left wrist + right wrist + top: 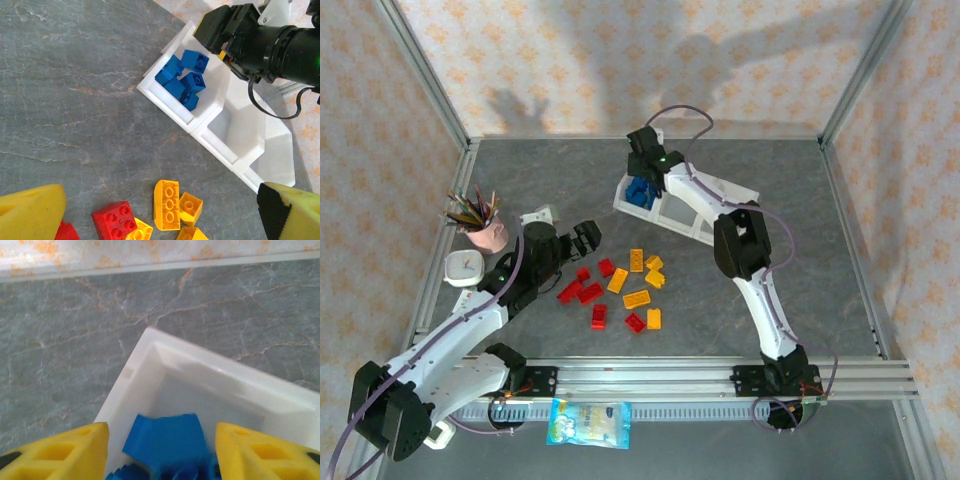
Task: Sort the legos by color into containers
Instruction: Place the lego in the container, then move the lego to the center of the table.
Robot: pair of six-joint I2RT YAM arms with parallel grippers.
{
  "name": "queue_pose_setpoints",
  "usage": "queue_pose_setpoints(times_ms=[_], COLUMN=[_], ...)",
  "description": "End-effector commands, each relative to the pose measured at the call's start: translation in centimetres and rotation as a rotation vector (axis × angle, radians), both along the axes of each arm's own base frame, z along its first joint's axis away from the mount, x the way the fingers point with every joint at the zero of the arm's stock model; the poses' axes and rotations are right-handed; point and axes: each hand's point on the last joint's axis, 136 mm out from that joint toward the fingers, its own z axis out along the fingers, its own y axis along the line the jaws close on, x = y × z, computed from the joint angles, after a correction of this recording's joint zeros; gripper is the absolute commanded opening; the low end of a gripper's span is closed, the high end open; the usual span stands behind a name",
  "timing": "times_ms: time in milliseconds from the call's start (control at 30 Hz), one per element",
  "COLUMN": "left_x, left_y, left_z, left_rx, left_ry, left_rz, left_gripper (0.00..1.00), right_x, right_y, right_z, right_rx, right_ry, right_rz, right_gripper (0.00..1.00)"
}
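The right gripper (161, 442) hung over the tray's (135, 370) end compartment, jaws apart, a blue lego (167, 437) seemingly loose between them. Lifting off crookedly could snag the wall and drag the tray. The left gripper (585, 238), also parted, hovered above red and yellow legos (617, 280)

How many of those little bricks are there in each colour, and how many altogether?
Red bricks: 6, loose on the table
Yellow-orange bricks: 6, loose on the table
Blue bricks: about 5, piled in the end compartment of the tray, so hard to count exactly
Total: about 17
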Motion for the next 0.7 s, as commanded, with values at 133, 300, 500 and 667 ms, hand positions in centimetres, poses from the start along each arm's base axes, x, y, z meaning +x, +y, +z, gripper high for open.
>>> queue_pose_setpoints(times_ms=[133, 300, 500, 667], left_x=[0.7, 0.2, -0.7, -1.6], left_y=[-0.2, -0.2, -0.7, -1.2], left_z=[2.5, 2.5, 1.9, 1.0], left_rx=[-0.018, -0.029, -0.053, -0.061], left_ry=[-0.049, -0.045, -0.025, -0.006], left_rz=[-0.013, -0.016, -0.052, -0.074], left_gripper=[0.99, 0.99, 0.99, 0.99], right_x=[-2.8, -7.2, -13.0, -17.4], right_y=[0.6, 0.3, -2.0, -3.1], right_z=[5.0, 6.7, 5.8, 3.4], right_rx=[0.025, 0.029, 0.035, 0.049], right_ry=[-0.018, -0.021, 0.035, 0.103], right_rz=[0.086, 0.129, 0.101, 0.096], right_gripper=[0.65, 0.7, 0.74, 0.76])
